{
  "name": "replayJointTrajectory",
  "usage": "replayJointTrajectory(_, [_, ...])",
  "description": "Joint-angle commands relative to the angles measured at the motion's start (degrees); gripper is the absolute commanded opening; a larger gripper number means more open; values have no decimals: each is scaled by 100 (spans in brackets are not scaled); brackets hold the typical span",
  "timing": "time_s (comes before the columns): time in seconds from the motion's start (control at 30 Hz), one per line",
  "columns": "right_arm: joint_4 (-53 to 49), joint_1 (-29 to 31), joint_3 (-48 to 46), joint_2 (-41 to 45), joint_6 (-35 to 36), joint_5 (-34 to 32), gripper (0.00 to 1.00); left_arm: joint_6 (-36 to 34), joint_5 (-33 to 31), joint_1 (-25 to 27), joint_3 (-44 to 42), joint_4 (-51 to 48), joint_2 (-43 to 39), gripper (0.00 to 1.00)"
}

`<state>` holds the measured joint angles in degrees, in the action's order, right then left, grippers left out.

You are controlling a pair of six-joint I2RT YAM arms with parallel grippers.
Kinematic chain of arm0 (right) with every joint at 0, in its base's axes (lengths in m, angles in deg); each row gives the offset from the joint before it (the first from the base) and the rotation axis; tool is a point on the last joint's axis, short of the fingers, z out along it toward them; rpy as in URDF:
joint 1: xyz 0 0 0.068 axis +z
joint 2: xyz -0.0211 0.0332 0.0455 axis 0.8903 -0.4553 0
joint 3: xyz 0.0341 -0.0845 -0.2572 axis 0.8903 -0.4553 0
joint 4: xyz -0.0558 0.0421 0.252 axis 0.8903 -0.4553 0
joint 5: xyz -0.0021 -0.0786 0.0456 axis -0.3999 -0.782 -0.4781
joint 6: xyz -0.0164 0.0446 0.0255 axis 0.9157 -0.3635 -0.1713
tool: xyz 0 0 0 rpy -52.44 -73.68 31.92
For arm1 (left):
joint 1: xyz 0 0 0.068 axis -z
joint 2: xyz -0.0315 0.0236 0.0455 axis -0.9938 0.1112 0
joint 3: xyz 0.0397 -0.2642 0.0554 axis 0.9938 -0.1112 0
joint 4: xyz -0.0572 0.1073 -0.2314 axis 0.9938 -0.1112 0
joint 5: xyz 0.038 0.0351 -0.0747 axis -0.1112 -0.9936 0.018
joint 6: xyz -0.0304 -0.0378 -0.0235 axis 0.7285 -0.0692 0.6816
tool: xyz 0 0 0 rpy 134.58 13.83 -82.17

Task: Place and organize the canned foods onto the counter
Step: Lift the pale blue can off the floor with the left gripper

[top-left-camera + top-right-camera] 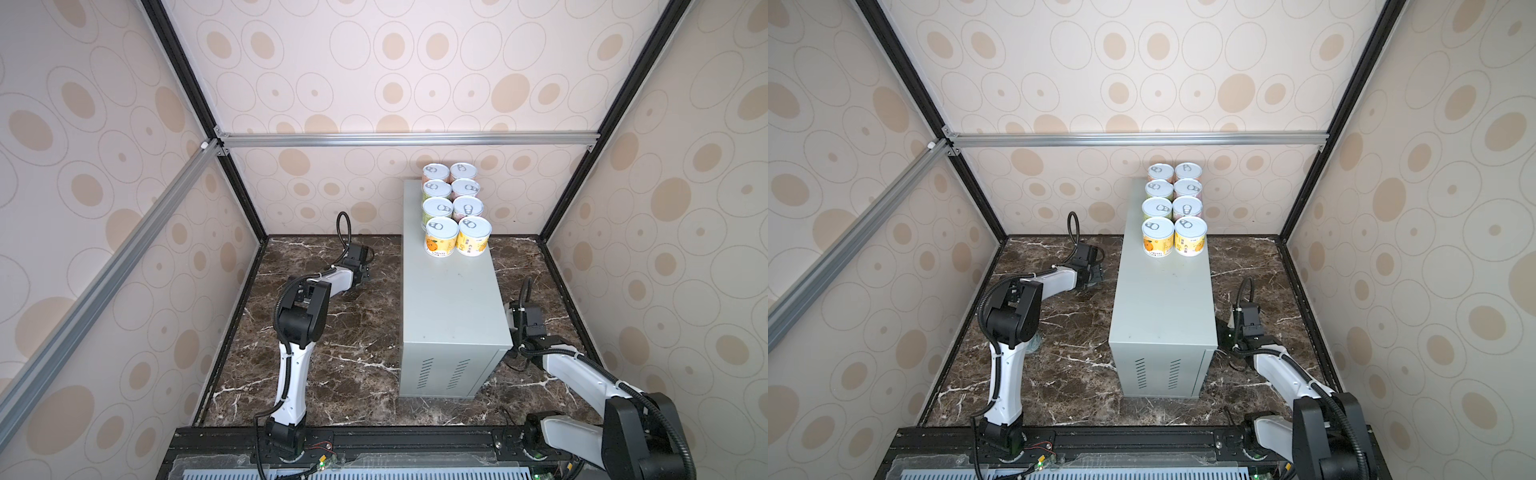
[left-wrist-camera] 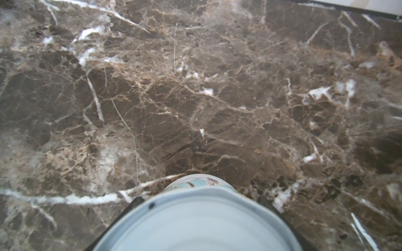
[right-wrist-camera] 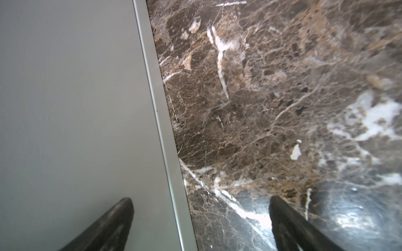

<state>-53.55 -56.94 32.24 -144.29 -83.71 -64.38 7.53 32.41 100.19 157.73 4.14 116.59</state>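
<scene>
At the far end of the grey metal box [image 1: 449, 299], in both top views: eight cans [image 1: 437, 206], upright, lids up, packed in two files of four, neighbours touching or nearly so. Nearest pair: an orange-labelled can [image 1: 439, 243] and a yellow-labelled can [image 1: 471, 243]. Labels behind them greenish and pinkish, mostly hidden. Vent slots [image 1: 444, 374] on the near end face of the box.

Left of the box, low over the marble table [image 1: 357, 353]: left claw [image 2: 199, 198], straddling a ninth can [image 2: 195, 228] with a pale-blue label, upright on the marble, apart from the box. One dark finger [image 2: 136, 201] close at each side of the lid. Pressed against the can or just short of it: impossible to tell. This can hidden by the arm in the top views.

Right of the box, near its vented end: right claw [image 3: 201, 208], spread wide, nothing held, low over the marble. One fingertip [image 3: 117, 217] in front of the box's side wall, its twin over bare marble.
</scene>
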Motion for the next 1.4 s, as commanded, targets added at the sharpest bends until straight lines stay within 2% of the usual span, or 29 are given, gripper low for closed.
replayJointTrajectory(0.0, [38, -13, 32, -13, -70, 39, 100, -39, -189, 16, 62, -344, 53, 68])
replayJointTrajectory(0.2, [20, -17, 21, 68, -65, 39, 100, -32, -176, 56, -128, -280, -189, 57])
replayJointTrajectory(0.37, [-51, -9, 31, 198, -40, 24, 100, -24, -121, 79, -344, -237, -501, 53])
replayJointTrajectory(1.27, [-851, -20, 108, 1373, 41, -210, 100, -120, 492, 275, -1781, -236, -2820, 47])
replayJointTrajectory(1.37, [-961, -24, 156, 1491, 44, -242, 100, -5, 705, 293, -1971, -190, -3106, 47])
